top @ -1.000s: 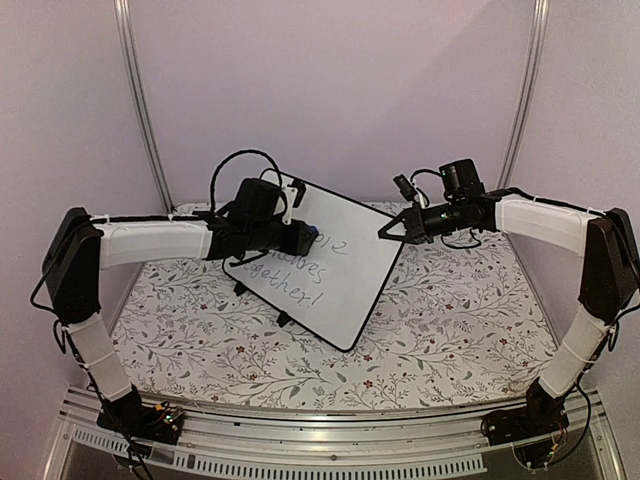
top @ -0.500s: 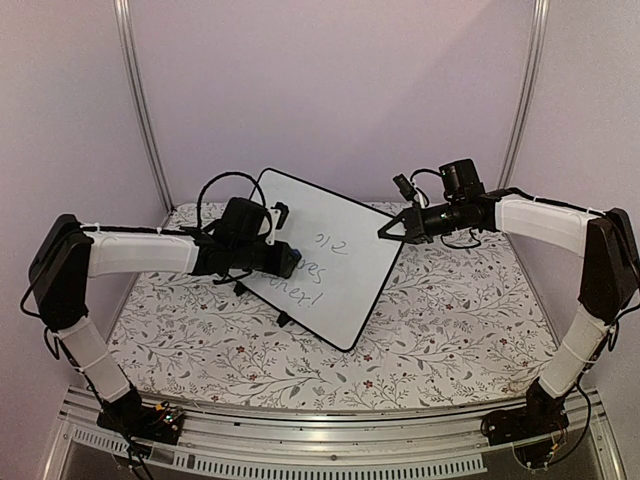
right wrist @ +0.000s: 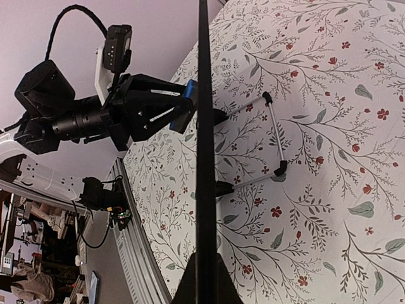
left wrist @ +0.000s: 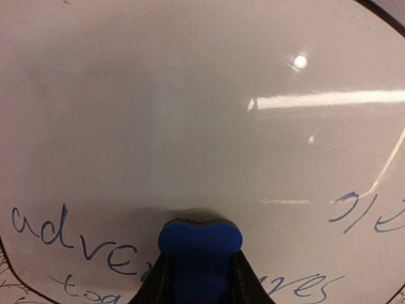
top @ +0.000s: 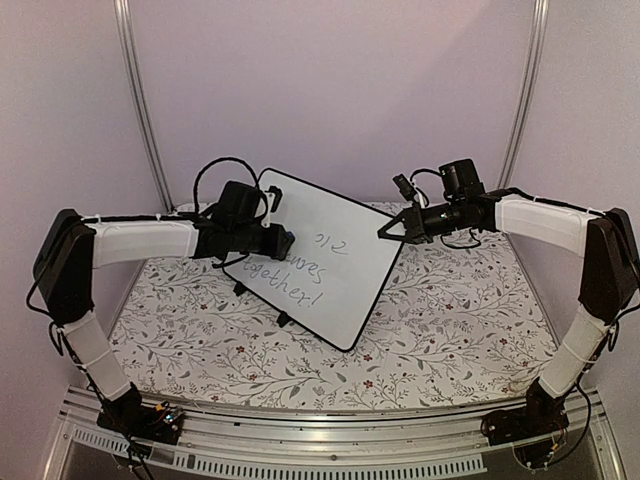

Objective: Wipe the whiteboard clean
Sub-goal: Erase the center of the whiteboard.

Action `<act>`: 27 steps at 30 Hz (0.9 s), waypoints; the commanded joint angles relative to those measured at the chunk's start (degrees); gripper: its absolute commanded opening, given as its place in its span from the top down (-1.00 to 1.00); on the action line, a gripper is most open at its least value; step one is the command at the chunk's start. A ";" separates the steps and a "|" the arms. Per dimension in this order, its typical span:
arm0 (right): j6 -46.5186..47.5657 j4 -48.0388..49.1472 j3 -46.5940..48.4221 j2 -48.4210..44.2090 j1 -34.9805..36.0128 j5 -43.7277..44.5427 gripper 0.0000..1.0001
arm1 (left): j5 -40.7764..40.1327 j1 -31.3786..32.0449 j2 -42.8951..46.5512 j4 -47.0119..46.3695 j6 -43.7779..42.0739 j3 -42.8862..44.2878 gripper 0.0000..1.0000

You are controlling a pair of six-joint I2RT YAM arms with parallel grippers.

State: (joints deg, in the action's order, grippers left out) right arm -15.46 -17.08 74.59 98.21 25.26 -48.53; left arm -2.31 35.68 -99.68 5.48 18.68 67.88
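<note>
The whiteboard (top: 330,260) stands tilted on small black feet at the middle of the table, with blue-grey handwriting on its lower part. My left gripper (top: 283,241) is shut on a small blue eraser (left wrist: 199,244) and presses it against the board's face (left wrist: 190,114), on the writing. In the left wrist view the board's upper part is blank. My right gripper (top: 385,233) is shut on the board's right edge and steadies it. The right wrist view shows the board edge-on as a thin black line (right wrist: 204,158), with the left gripper (right wrist: 183,107) and the eraser (right wrist: 188,88) behind it.
A floral tablecloth (top: 450,320) covers the table. The board's wire stand (right wrist: 272,139) with black feet rests on the cloth behind it. Metal posts (top: 140,100) rise at the back corners. A slotted rail (top: 330,450) runs along the near edge.
My left gripper with the eraser swept left and down across the board, then moved a little up and left. The right gripper stayed still.
</note>
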 commanded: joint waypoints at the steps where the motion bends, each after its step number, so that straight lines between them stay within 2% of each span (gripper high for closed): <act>1: 3.76 -5.67 -2.58 2.91 4.80 -2.17 1.00 | 1.86 5.31 -2.40 -0.70 -2.48 1.12 1.00; 10: 3.60 -5.30 -2.35 3.77 4.89 -2.48 1.00 | 4.10 9.05 -4.56 -2.28 -4.18 4.10 1.00; 17: 3.60 -5.25 -2.26 4.00 4.89 -2.58 1.00 | -1.77 8.11 -6.59 0.50 -4.82 8.55 1.00; 27: 3.86 -5.76 -1.68 4.45 4.89 -2.62 1.00 | -4.03 8.28 -8.72 1.93 -4.88 11.48 1.00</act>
State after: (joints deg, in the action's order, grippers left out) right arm -16.01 -16.71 74.61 98.70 25.15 -48.62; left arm -3.95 43.97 -104.99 6.07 14.37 79.05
